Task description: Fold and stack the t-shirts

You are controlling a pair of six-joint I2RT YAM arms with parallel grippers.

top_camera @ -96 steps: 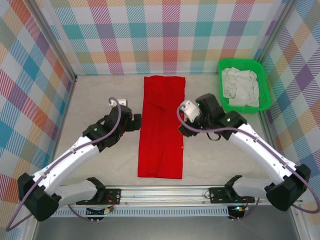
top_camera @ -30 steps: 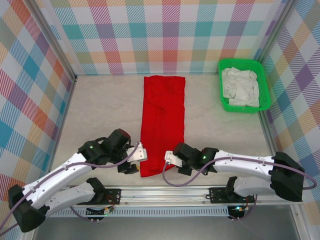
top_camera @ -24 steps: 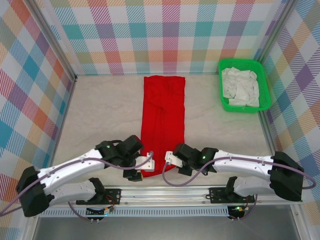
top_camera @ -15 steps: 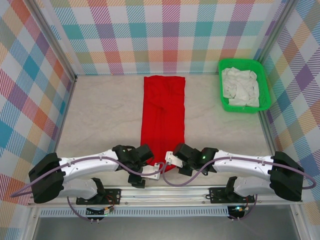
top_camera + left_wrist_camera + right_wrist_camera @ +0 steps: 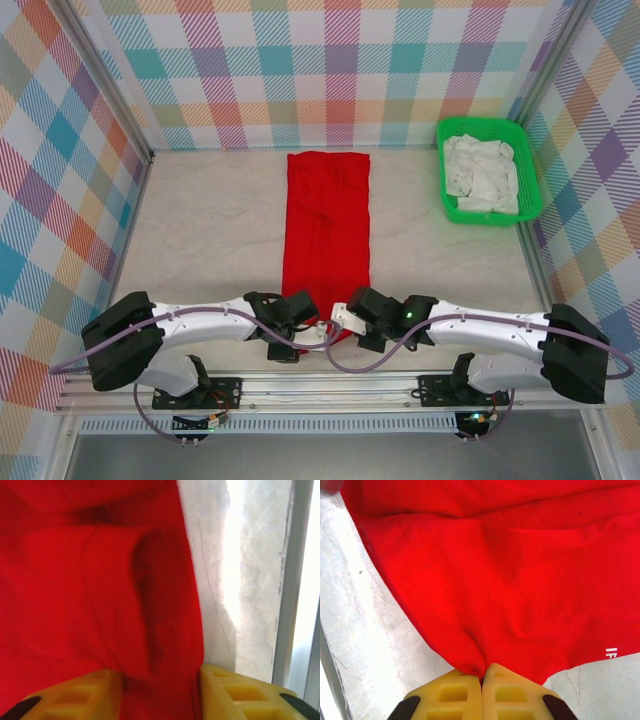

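A bright red t-shirt lies folded into a long strip down the middle of the table, plain side up. Both grippers meet at its near hem. My right gripper is shut on the hem; in the right wrist view its yellow fingers pinch a small peak of the t-shirt with my right gripper closed tight. My left gripper sits just left of it. In the left wrist view my left gripper is still closing, with the t-shirt's edge lying between its open fingers.
A green basket holding white cloths stands at the back right. A metal rail runs along the near table edge, close in front of both grippers, the rail bright at the right. Plaid walls enclose the table.
My left arm has moved toward the near edge, from beside the middle of the shirt's left side to beside the right gripper, and its jaws have narrowed onto the cloth. The right arm has come down to the near hem.
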